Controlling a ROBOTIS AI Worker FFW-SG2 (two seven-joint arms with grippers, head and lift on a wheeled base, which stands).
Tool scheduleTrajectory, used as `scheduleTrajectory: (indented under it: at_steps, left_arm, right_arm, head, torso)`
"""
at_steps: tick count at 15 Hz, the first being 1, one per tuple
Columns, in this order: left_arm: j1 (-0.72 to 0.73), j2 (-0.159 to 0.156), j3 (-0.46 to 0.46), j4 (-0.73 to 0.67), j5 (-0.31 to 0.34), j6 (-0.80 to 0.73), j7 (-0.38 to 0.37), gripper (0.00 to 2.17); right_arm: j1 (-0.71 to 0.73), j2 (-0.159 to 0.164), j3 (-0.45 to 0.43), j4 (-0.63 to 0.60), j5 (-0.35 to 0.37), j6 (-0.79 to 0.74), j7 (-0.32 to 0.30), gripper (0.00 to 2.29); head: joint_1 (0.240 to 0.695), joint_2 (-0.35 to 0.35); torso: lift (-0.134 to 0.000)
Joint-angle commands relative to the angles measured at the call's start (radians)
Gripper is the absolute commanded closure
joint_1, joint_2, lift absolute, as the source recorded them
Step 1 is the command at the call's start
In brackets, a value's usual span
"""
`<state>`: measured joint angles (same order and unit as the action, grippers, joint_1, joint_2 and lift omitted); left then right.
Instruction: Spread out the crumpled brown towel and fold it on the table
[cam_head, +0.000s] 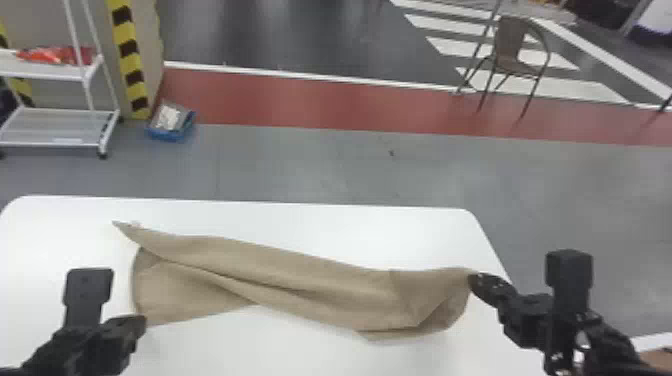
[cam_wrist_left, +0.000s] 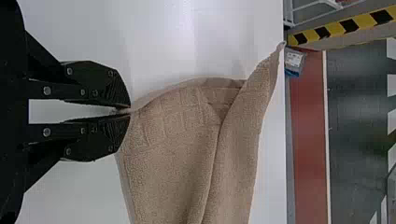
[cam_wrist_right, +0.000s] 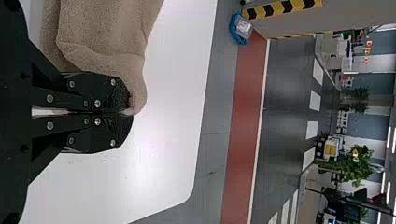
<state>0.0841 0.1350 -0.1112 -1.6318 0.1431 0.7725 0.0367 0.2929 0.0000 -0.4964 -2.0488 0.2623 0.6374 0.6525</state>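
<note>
The brown towel (cam_head: 300, 280), pinched at opposite ends by left fingers (cam_wrist_left: 98, 84) and right fingers (cam_wrist_right: 95, 135), lies lengthened but creased on the bench (cam_head: 300, 225), so flattening and folding remain.

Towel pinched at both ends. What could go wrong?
Slip: the left gripper pinches only a sliver of the towel, so a pull might free it.
Creases: lengthwise folds run along it; folding now would likely trap them.
Bunching: the end by the right gripper is doubled over, perhaps skewing the fold.
</note>
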Motion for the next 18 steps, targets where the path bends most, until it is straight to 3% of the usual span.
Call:
scheduleTrajectory:
  at_steps: [1, 7, 11, 14, 18]
  left_arm:
    - [0.013, 0.003, 0.013, -0.037, 0.001, 0.058, -0.014, 1.71]
    - [0.092, 0.009, 0.101, -0.244, 0.036, 0.181, -0.067, 1.71]
    - [0.109, 0.011, 0.189, -0.411, 0.076, 0.31, -0.098, 1.71]
    - [0.131, 0.012, 0.242, -0.556, 0.098, 0.393, -0.103, 1.71]
    - [0.143, 0.012, 0.32, -0.674, 0.136, 0.454, -0.103, 1.71]
  right_arm:
    - [0.0, 0.001, 0.002, -0.004, 0.0, 0.0, 0.001, 1.11]
    - [-0.005, 0.001, 0.001, -0.028, -0.002, 0.003, 0.004, 1.11]
    - [-0.089, 0.001, -0.039, -0.021, 0.017, 0.049, 0.041, 1.11]
    - [-0.123, -0.072, -0.042, -0.002, 0.061, 0.049, 0.067, 1.11]
    - [-0.138, -0.084, -0.116, -0.011, 0.087, 0.052, 0.151, 1.11]
  head:
    - [0.695, -0.243]
    - [0.695, -0.236]
    - [0.695, -0.225]
    - [0.695, -0.222]
    - [0.695, -0.235]
  torso:
    - [0.0]
    - [0.0]
    - [0.0]
    - [0.0]
    - [0.0]
